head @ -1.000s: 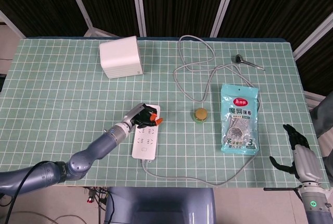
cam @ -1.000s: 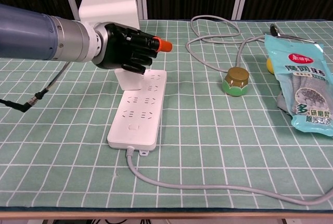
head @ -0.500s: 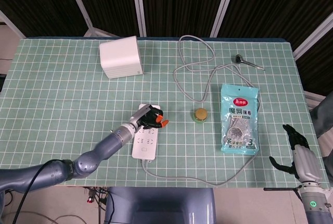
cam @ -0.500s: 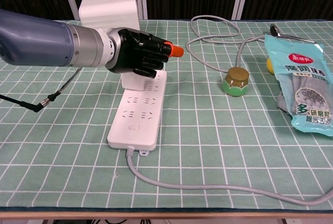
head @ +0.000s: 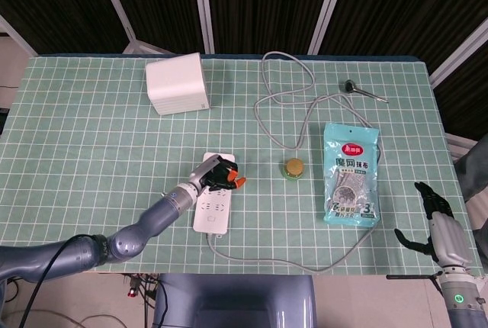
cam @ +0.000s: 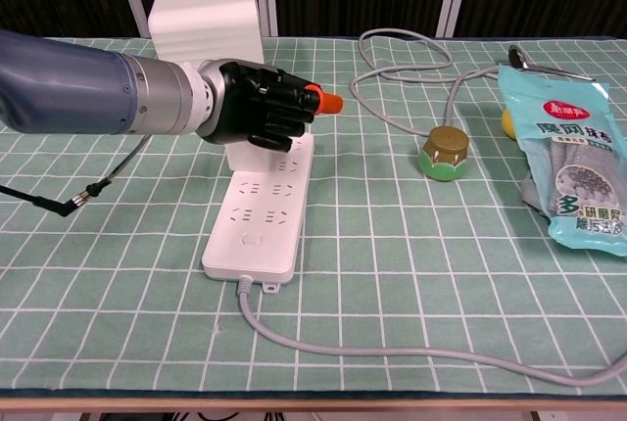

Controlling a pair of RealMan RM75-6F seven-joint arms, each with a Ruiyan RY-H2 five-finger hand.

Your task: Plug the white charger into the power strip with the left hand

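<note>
The teal packet (cam: pixel 575 162) carries a red brand badge with unreadable characters; a large "3" near its bottom

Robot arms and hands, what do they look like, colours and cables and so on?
The left arm is blue-grey with a silver wrist cuff; a thin grey cable trails below it. The left hand is black with orange fingertips. The right hand is black on a silver wrist lit green.

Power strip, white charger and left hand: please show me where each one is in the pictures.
power strip (cam: pixel 257 227): chest view, on its bare white top face.
white charger (cam: pixel 253 154): chest view, on its side below the fingers.
left hand (cam: pixel 257 106): chest view, on its black knuckles.
</note>
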